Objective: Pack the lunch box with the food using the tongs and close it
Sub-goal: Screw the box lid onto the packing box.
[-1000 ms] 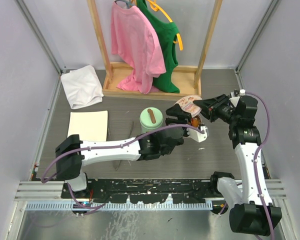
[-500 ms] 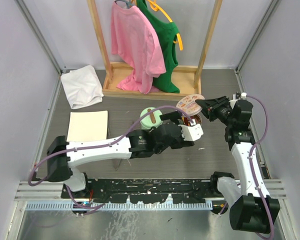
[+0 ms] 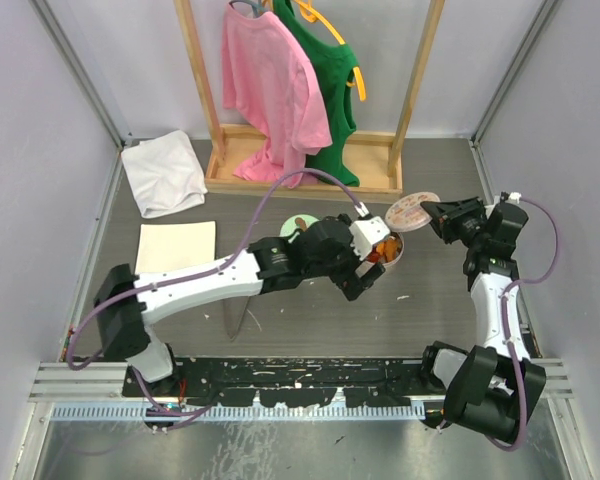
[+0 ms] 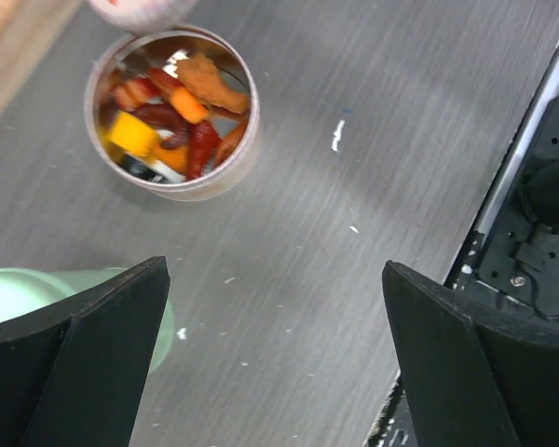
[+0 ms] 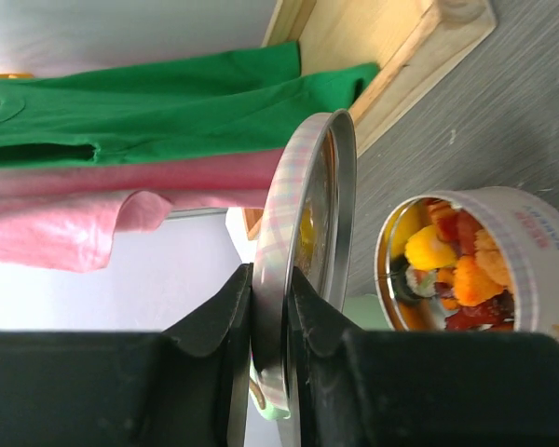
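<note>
The lunch box (image 3: 392, 255) is a round metal tin, uncovered, holding the food (image 3: 384, 247) in orange, red and brown pieces. In the left wrist view the lunch box (image 4: 225, 182) and its food (image 4: 172, 116) lie at the upper left, well ahead of my left gripper (image 4: 275, 279), which is open and empty over bare table. My left gripper (image 3: 363, 277) hovers just left of the tin. My right gripper (image 5: 272, 279) is shut on the round lid (image 5: 303, 251), held on edge above and beside the lunch box (image 5: 531, 242). The tongs (image 3: 229, 320) lie on the table near the left arm.
A pale green container (image 3: 292, 226) with a brown knob stands left of the tin, partly behind my left arm. A wooden rack (image 3: 300, 175) with pink and green shirts stands at the back. A white cloth (image 3: 163, 175) and a cream mat (image 3: 176, 250) lie at the left.
My left gripper has opened wide and moved lower beside the lunch box. My right gripper has carried the lid to the right.
</note>
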`<control>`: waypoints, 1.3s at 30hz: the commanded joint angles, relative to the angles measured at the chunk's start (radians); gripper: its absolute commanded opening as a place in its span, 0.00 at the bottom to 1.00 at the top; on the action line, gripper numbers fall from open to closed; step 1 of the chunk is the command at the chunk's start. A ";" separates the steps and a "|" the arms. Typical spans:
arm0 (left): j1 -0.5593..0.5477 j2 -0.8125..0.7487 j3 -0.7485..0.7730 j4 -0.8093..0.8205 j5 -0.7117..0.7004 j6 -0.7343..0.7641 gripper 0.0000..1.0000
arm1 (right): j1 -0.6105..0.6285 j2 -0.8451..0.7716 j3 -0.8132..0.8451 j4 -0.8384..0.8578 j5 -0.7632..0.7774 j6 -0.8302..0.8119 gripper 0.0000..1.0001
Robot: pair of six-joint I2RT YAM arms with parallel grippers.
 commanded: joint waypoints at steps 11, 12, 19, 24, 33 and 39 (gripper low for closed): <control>0.125 0.271 0.202 -0.126 0.026 -0.191 0.98 | -0.073 0.053 -0.008 0.068 -0.141 -0.117 0.02; 0.139 0.275 0.201 -0.128 0.021 -0.196 0.98 | -0.073 0.061 -0.007 0.072 -0.156 -0.120 0.02; 0.205 0.286 0.197 -0.136 -0.017 -0.219 0.98 | -0.072 0.194 0.006 0.153 -0.338 -0.142 0.05; 0.238 0.288 0.189 -0.105 -0.016 -0.265 0.98 | -0.073 0.259 0.002 0.280 -0.412 -0.097 0.06; 0.315 0.305 0.209 -0.014 0.118 -0.419 0.98 | -0.051 0.334 -0.041 0.447 -0.482 0.001 0.10; 0.318 0.357 0.276 0.000 0.161 -0.479 0.98 | -0.018 0.388 -0.062 0.470 -0.491 -0.017 0.11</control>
